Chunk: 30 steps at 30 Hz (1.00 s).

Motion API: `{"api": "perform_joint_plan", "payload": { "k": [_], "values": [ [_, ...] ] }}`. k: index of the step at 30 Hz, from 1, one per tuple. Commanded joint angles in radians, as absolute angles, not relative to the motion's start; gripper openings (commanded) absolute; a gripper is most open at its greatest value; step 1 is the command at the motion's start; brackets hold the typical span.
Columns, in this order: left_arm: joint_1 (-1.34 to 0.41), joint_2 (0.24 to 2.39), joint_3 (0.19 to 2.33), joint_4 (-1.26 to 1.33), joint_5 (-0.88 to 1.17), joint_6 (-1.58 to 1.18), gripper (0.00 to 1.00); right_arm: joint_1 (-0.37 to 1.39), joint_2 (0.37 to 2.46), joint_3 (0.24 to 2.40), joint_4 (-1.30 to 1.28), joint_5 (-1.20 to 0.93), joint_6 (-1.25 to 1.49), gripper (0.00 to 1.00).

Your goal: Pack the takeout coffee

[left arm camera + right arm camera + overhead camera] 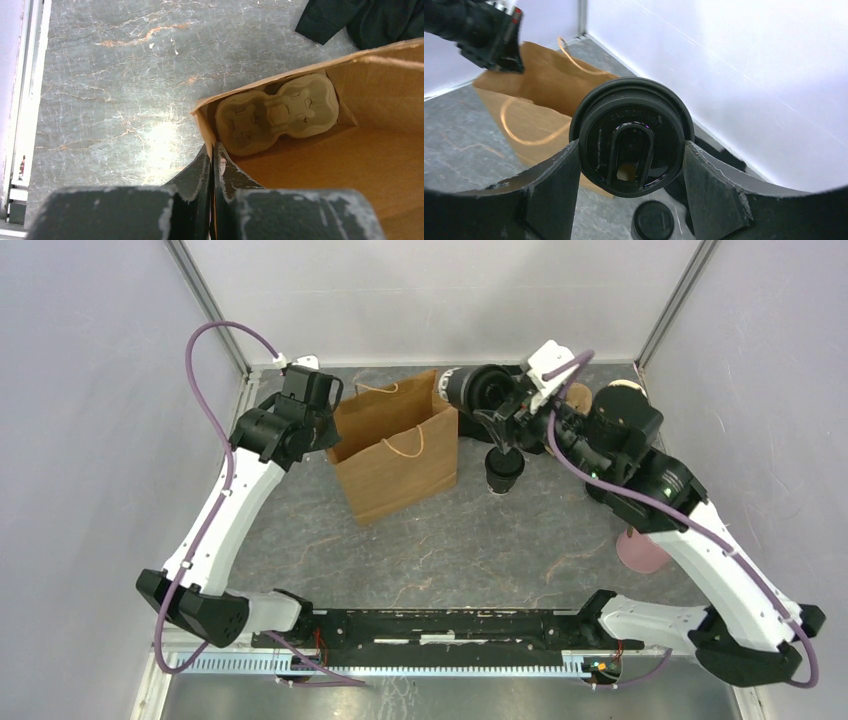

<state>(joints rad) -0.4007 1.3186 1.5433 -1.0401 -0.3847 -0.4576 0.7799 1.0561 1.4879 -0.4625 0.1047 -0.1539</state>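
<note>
My right gripper (pixel 492 412) is shut on one takeout coffee cup (pixel 470 388), a black cup with a black sip lid, and holds it lifted and tilted just right of the brown paper bag (pixel 395 450). In the right wrist view the lid (pixel 631 137) sits between my fingers (pixel 549 185). The second lidded cup (pixel 504 468) stands on the table below it and also shows in the right wrist view (pixel 652 220). My left gripper (pixel 213 150) is shut on the bag's left rim (pixel 202 117). A pulp cup carrier (pixel 277 112) lies in the bag's bottom.
A pink object (pixel 640 552) sits by the right arm. Cream-coloured round things (pixel 622 392) stand at the back right behind the right wrist. A dark object (pixel 360 20) lies beyond the bag. Enclosure walls stand close at the back and sides.
</note>
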Motion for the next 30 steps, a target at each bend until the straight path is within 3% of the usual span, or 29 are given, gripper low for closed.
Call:
{"api": "perform_joint_plan", "payload": {
  "k": [1,8,14,23,30],
  "values": [
    [-0.4,1.224,1.517,-0.986,-0.404,-0.387,0.07,0.785,1.147,1.629,-0.504,-0.113,-0.167,0.06],
    [-0.4,1.075,1.399,-0.904,-0.259,-0.343,0.02,0.807,1.146,1.607,-0.445,-0.26,-0.101,0.0],
    [-0.4,0.968,1.283,-0.851,-0.196,-0.305,0.02,0.87,1.132,1.518,-0.453,-0.369,-0.217,0.0],
    [-0.4,0.846,1.151,-0.778,-0.183,-0.265,0.02,0.973,1.204,1.562,-0.477,-0.345,-0.277,0.0],
    [-0.4,0.893,1.181,-0.841,-0.226,-0.338,0.02,0.994,1.222,1.635,-0.465,-0.274,-0.294,0.0]
  ]
}}
